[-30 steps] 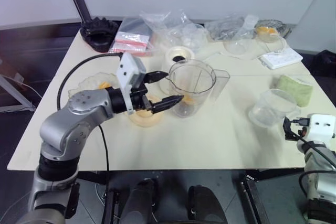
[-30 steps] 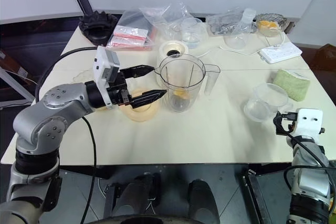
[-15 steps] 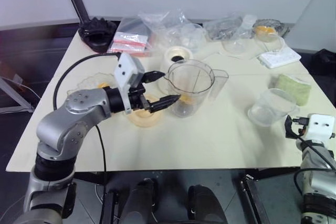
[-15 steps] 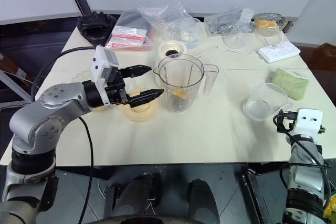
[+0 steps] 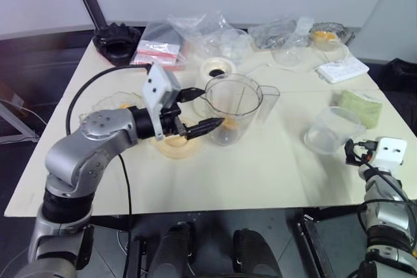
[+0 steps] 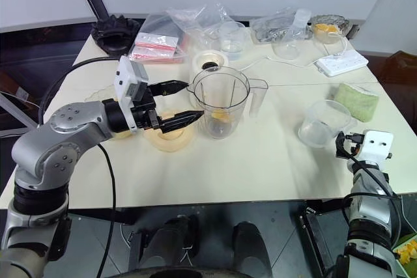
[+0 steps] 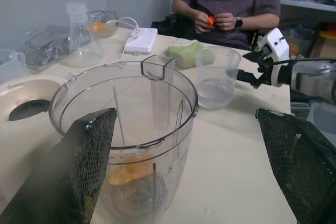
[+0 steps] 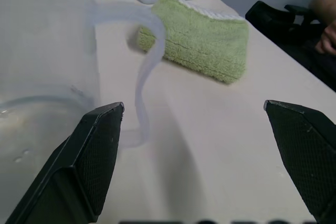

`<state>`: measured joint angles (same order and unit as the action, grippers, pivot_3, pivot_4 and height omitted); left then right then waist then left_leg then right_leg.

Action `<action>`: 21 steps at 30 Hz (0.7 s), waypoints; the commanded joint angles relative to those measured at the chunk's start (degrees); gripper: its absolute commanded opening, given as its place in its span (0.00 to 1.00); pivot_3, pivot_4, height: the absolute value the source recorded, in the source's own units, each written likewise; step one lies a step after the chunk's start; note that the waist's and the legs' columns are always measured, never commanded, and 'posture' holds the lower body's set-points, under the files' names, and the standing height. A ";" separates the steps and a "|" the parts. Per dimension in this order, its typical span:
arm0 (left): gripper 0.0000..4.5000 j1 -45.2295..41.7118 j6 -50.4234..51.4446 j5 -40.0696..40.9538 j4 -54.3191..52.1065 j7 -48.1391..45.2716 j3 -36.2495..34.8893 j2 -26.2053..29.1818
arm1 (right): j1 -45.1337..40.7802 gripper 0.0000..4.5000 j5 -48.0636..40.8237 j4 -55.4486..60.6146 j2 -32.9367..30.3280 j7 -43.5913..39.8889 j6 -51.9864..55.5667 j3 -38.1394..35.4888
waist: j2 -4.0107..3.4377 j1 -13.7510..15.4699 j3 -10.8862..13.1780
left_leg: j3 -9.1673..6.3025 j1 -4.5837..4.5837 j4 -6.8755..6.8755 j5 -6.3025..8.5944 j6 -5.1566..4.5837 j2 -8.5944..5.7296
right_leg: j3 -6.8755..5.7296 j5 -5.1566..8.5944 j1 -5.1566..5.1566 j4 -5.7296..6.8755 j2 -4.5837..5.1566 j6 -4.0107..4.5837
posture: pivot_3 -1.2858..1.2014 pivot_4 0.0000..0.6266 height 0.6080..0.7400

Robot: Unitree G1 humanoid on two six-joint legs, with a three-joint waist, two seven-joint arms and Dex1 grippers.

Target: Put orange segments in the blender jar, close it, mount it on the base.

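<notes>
Tall clear plastic blender jar (image 6: 221,105) w/ side handle stands mid-surface, glossy yellow-orange segments (image 7: 128,171) at its bottom; squat white base (image 6: 210,64) sits just beyond at 12 o'clock, pale orange round lid (image 6: 171,136) beside it at 9. Left pincer (image 6: 180,101) gapes wide and empty at the jar's 9 o'clock side; right pincer (image 8: 202,166) also spread wide, empty, near a smaller clear cup (image 6: 324,122). Jar prob. light, stiff, slick-walled and top-heavy: best taken by the handle at 3 o'clock or low round the wall.

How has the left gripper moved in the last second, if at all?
No. The left gripper keeps the same spot beside the blender jar, fingers open; only the camera view shifted.
</notes>
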<state>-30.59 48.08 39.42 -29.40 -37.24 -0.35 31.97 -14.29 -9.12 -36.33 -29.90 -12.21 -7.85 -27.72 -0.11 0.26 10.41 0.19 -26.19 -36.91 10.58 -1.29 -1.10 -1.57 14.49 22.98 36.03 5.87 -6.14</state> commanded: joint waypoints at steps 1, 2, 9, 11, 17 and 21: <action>0.98 -0.93 -0.64 0.30 -1.37 0.00 -0.45 0.50 | -2.18 1.00 -0.23 -2.49 -1.45 -0.59 -3.06 0.46 | 0.00 -0.04 0.00 | 0.00 0.01 0.00 0.00 0.00 0.00 | 0.00 0.00 0.00 0.00 0.00 0.00 | 0.52 0.24 1.00; 0.98 -0.97 -0.57 0.27 -1.46 0.15 -0.37 0.46 | -3.20 1.00 -0.25 -4.52 -1.93 -1.11 -3.87 0.66 | 0.00 -0.08 0.00 | 0.00 0.01 0.01 0.00 0.00 0.00 | 0.00 0.00 0.00 0.00 -0.01 0.00 | 0.52 0.24 1.00; 1.00 -0.71 -0.30 -0.05 -2.06 0.68 -0.58 1.41 | -7.49 0.58 -0.46 -15.45 -4.32 -3.97 -9.04 1.50 | 0.02 -0.34 0.02 | 0.01 0.22 0.05 0.00 0.00 0.00 | 0.01 0.01 -0.21 -0.03 -0.01 0.00 | 0.52 0.24 1.00; 1.00 -0.63 -0.42 -0.01 -1.95 0.66 -0.63 1.61 | -7.32 0.35 -0.82 -17.07 -4.27 -4.50 -10.37 1.57 | 0.02 -0.29 0.02 | 0.01 0.30 0.06 0.00 0.00 0.00 | 0.02 0.01 -0.27 -0.04 -0.01 0.00 | 0.52 0.24 1.00; 1.00 -0.53 -0.84 -0.31 -1.63 0.92 0.04 1.24 | -3.83 0.01 -1.78 -14.38 -2.16 -4.85 -12.45 2.14 | 0.02 0.09 0.03 | 0.01 0.45 0.08 0.00 0.01 -0.01 | 0.05 0.01 -0.39 -0.06 0.01 0.00 | 0.52 0.24 1.00; 1.00 -0.60 -1.19 -0.46 -1.12 0.75 0.35 0.95 | -0.63 0.01 -2.61 -8.02 0.05 -4.64 -11.39 2.79 | 0.02 -0.07 0.03 | 0.01 0.52 0.11 0.01 0.01 0.01 | 0.07 0.01 -0.43 -0.07 0.03 0.00 | 0.52 0.24 1.00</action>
<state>-30.56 48.02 39.19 -29.41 -36.46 -0.10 33.02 -15.41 -10.61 -48.13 -30.12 -16.79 -19.09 -25.21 -0.09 0.19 10.43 0.20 -25.63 -36.79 10.60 -1.27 -1.09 -1.49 14.51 22.53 35.96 5.90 -6.14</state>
